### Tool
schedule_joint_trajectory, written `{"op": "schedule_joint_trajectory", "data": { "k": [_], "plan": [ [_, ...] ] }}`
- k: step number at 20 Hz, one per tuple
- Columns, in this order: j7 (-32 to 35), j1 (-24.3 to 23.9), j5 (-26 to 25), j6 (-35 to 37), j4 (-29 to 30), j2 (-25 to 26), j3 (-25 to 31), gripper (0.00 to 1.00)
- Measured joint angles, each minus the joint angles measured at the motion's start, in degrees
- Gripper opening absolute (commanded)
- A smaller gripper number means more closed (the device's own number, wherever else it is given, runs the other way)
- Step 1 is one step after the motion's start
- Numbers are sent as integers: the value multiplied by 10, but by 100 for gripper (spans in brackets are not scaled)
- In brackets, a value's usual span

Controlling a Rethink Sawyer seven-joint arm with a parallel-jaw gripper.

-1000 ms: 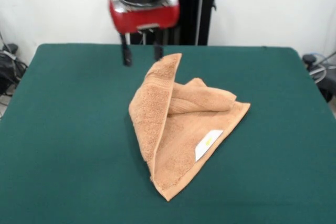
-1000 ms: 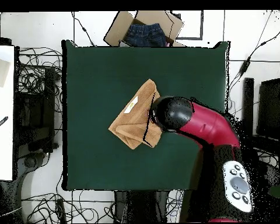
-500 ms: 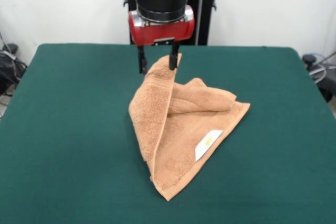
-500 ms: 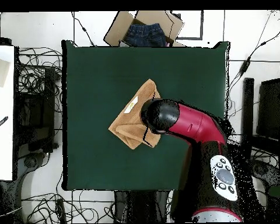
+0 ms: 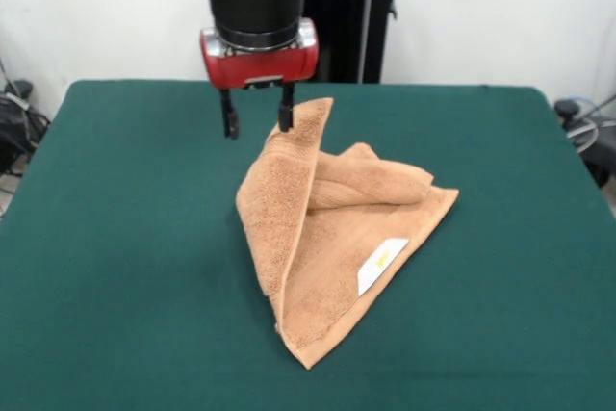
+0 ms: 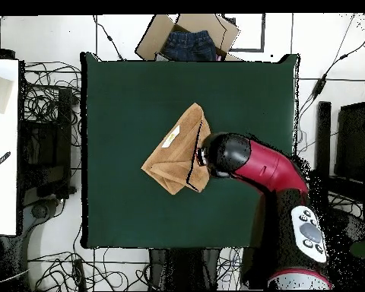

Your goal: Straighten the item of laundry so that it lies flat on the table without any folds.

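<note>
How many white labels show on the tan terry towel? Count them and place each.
1. A small white label lies on the folded tan terry towel, on its lower flat layer near the towel's right edge in the front view. Folded layers may hide others.

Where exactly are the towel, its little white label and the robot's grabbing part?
towel point(image 5: 318, 238): front view, on the terry surface of the folded cloth.
white label point(image 5: 382, 265): front view, middle of the tag near the towel's right edge.
tool point(image 5: 257, 115): front view, midway between its two open fingertips.
</note>
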Motion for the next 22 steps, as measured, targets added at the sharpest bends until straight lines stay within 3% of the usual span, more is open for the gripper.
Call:
{"op": "schedule_joint_trajectory", "data": {
  "k": [8,22],
  "plan": [
    [0,-3,0,0,0,24,0,100],
    [0,36,0,0,1,38,0,100]
  ]
}}
